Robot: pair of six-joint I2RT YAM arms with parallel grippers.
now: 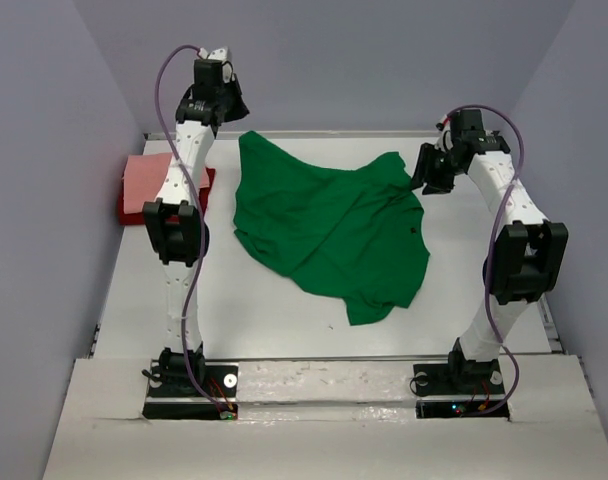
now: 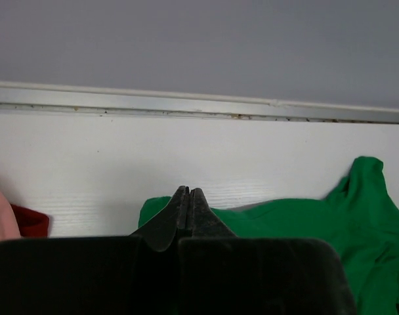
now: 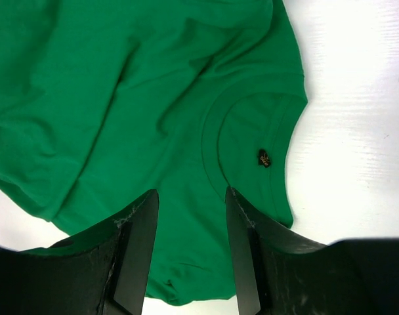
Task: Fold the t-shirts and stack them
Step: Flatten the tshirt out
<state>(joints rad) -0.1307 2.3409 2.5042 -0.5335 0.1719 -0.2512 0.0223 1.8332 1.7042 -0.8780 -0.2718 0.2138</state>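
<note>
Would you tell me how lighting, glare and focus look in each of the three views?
Top external view: soft even light, no glare, the green t-shirt casts only a faint shadow. Left wrist view: the shut left gripper is a dark, slightly soft mass up close. Right wrist view: the shirt's collar is sharp, the bare table nearly washed out, the open right gripper dark.
</note>
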